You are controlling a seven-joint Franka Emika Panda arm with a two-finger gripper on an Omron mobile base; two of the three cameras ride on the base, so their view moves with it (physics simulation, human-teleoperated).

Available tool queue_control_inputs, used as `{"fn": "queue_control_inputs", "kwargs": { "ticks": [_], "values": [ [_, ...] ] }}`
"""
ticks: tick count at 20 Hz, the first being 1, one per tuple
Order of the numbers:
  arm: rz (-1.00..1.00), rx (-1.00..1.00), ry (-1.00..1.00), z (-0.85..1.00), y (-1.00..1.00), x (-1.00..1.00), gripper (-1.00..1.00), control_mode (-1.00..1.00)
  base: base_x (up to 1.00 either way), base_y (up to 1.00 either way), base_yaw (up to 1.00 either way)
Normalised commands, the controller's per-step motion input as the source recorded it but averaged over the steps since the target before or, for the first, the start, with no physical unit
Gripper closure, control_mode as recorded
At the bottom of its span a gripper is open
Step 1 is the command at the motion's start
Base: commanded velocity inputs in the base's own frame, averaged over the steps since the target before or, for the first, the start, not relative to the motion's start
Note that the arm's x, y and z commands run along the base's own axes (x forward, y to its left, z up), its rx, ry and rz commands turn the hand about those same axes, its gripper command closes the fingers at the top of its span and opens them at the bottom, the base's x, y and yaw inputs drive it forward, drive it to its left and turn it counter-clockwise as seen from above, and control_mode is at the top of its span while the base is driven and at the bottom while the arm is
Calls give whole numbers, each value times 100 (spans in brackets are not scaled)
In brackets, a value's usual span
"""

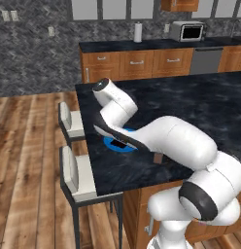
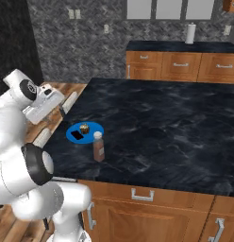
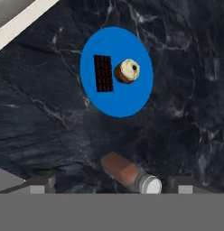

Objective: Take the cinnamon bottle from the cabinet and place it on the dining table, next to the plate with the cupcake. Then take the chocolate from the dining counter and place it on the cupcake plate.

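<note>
A blue plate [image 3: 117, 97] lies on the black marble dining table [image 3: 190, 113], carrying the flat dark chocolate [image 3: 104, 73] and the small cupcake [image 3: 127, 71] side by side. Just beside the plate the reddish-brown cinnamon bottle [image 3: 125, 171] stands upright on its own. My gripper [image 3: 110, 184] hovers high above plate and bottle, open, with nothing held. From the right base view the plate [image 2: 88, 137], chocolate [image 2: 77, 135], cupcake [image 2: 84, 128] and bottle [image 2: 98, 147] sit near the table's [image 2: 161, 118] left front corner. The arm hides most of the plate [image 1: 109, 144] and bottle [image 1: 158, 158] in the left base view.
Two white-cushioned stools [image 1: 74, 126] [image 1: 78, 177] stand along the island's left side. Behind it runs a wall counter with wooden drawers [image 1: 137, 61], a microwave [image 1: 188, 31] and a paper towel roll [image 1: 138, 31].
</note>
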Motion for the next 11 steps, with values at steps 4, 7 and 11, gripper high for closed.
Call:
{"fn": "queue_control_inputs", "kwargs": {
  "ticks": [4, 7, 11],
  "values": [
    [3, 0, -24, 60, 32, -100, -100, -100, 0, 0, 0],
    [2, 0, -15, 32, 38, -100, -100, -100, 0, 0, 0],
    [0, 0, -10, 16, 31, -100, -100, -100, 0, 0, 0]
  ]
}}
